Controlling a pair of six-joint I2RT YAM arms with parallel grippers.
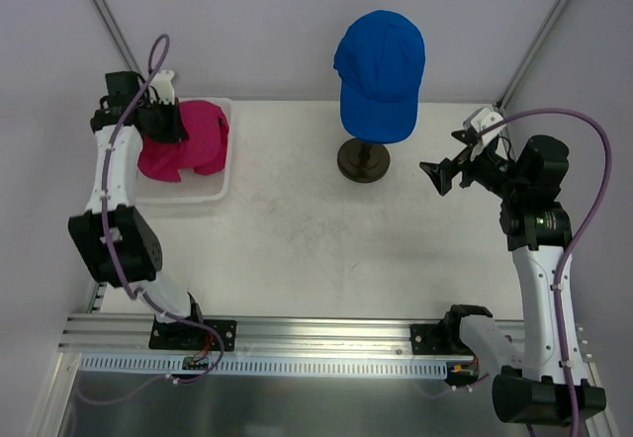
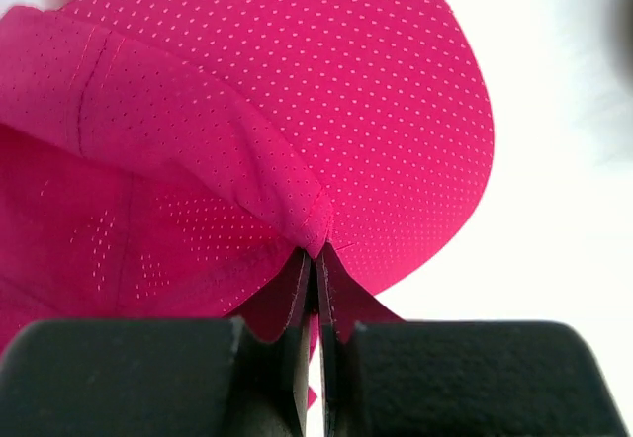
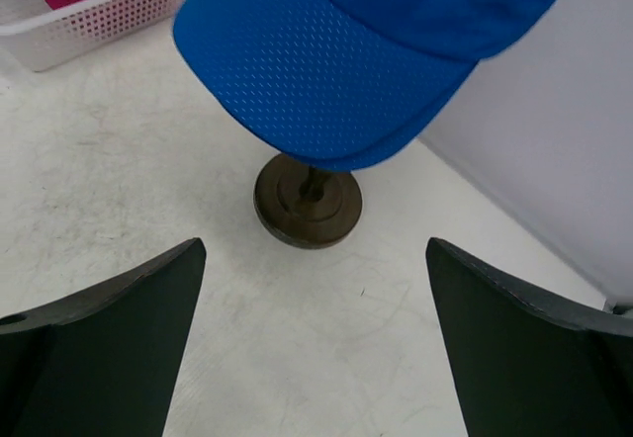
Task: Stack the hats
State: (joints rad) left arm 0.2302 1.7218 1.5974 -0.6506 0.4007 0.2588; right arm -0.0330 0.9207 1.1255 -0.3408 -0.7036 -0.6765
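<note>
A royal blue cap (image 1: 381, 73) sits on a stand with a dark round base (image 1: 363, 159) at the back middle; its brim fills the top of the right wrist view (image 3: 326, 71). Magenta pink cap fabric (image 1: 188, 140) lies in the white basket (image 1: 218, 190) at the left; I cannot tell whether it is one cap or two. My left gripper (image 1: 163, 121) is over the basket, shut on a fold of the pink cap (image 2: 316, 244) beside its brim (image 2: 396, 111). My right gripper (image 1: 443, 175) is open and empty, right of the stand, facing it (image 3: 315, 249).
The mannequin head is hidden under the blue cap. The basket also shows at the top left of the right wrist view (image 3: 89, 22). Grey walls stand behind the table and at both sides, with a metal rail along the near edge (image 1: 316, 333).
</note>
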